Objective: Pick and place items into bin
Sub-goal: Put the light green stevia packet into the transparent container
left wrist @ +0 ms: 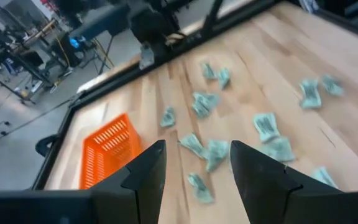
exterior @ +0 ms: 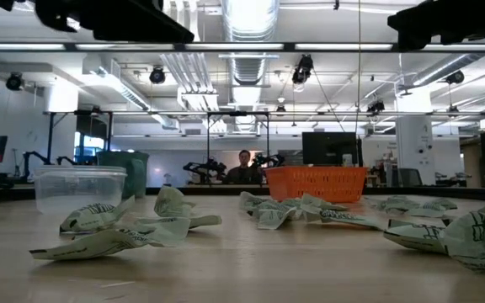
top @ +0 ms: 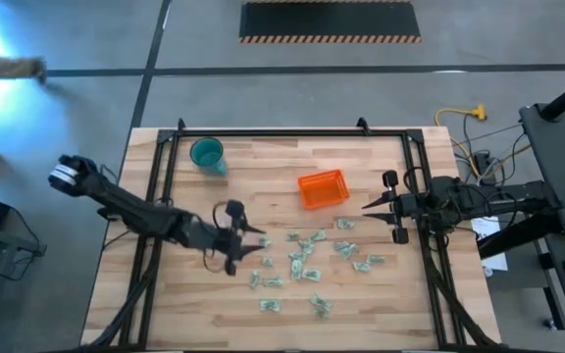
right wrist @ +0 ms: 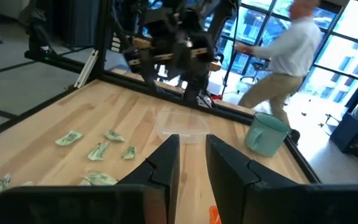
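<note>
Left fingers (left wrist: 194,171) wide apart, empty; right fingers (right wrist: 193,163) narrowly parted, empty. About fifteen items (top: 302,257), one bin (top: 323,188). Right wrist alone shows person (right wrist: 286,57).

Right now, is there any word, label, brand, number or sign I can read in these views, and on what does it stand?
None can be read.
Crumpled green-and-white pieces: printed markings, too blurred to read.
Orange basket, teal cup, clear container: no lettering visible.
Striped floor mat: hazard stripes only, no words.
</note>
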